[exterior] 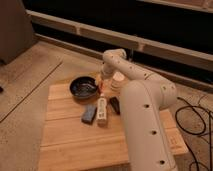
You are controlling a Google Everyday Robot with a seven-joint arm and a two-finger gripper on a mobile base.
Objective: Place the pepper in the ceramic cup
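Tool [103, 84] is down low at the far side of the wooden bench [75, 142], in the gap between the dark glossy bowl [83, 88] and the ceramic cup [119, 80]. It is mostly masked by the wrist of the white arm [145, 115]. Jaws stand wide apart, not clamped down.

Pepper [100, 79]: a small red-orange speck right at the tool, just left of the cup and just right of the bowl rim. Can't tell whether it sits between the jaws or rests on the bench. It doesn't appear to be inside the cup.

The cup is upright, cream-white, just beside the tool on its right, and partly covered by the arm.

Other items on the bench:
- White bottle [102, 111] lying on its side, reddish tip pointing towards the tool.
- Grey-blue block [89, 114] just left of the bottle.
- Small dark object [115, 105] just right of the bottle, against the arm.

Black cables [192, 117] lie on the speckled floor [25, 90] to the right of the bench.
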